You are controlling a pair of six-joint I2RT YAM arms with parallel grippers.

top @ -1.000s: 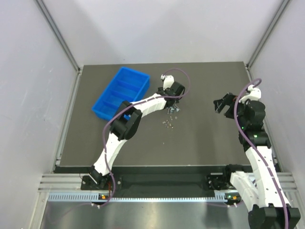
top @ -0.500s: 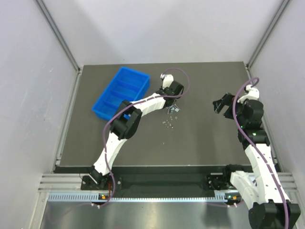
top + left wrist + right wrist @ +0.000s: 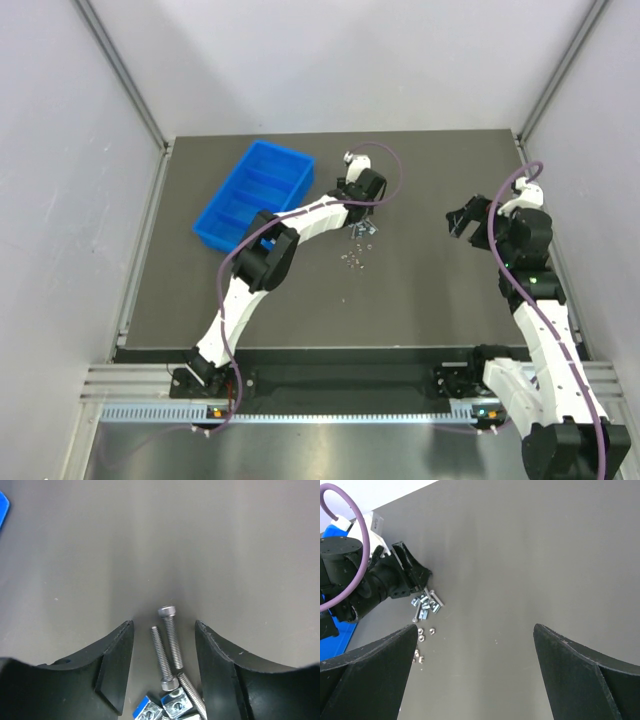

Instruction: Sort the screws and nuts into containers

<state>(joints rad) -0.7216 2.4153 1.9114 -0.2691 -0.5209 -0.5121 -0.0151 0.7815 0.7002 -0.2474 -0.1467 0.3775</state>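
Observation:
In the left wrist view my left gripper [image 3: 164,630] is down at the table, open, its jaws either side of two screws [image 3: 170,637] that lie loose between them without touching. A third screw [image 3: 192,697] and square nuts [image 3: 176,702] lie just in front. From above, the left gripper [image 3: 362,215] is at the far end of the pile of screws [image 3: 362,230], with small nuts [image 3: 352,260] scattered nearer. The blue containers tray [image 3: 284,149] stands to the left. My right gripper [image 3: 465,218] hovers well to the right, open and empty [image 3: 475,627].
The right wrist view shows the left gripper [image 3: 412,575] at the pile, hex nuts [image 3: 422,635] below it and a strip of the blue tray [image 3: 335,622] at the left edge. Grey walls close in the dark table [image 3: 430,290] on three sides.
The left wrist has shifted slightly over the pile. The right arm has barely moved.

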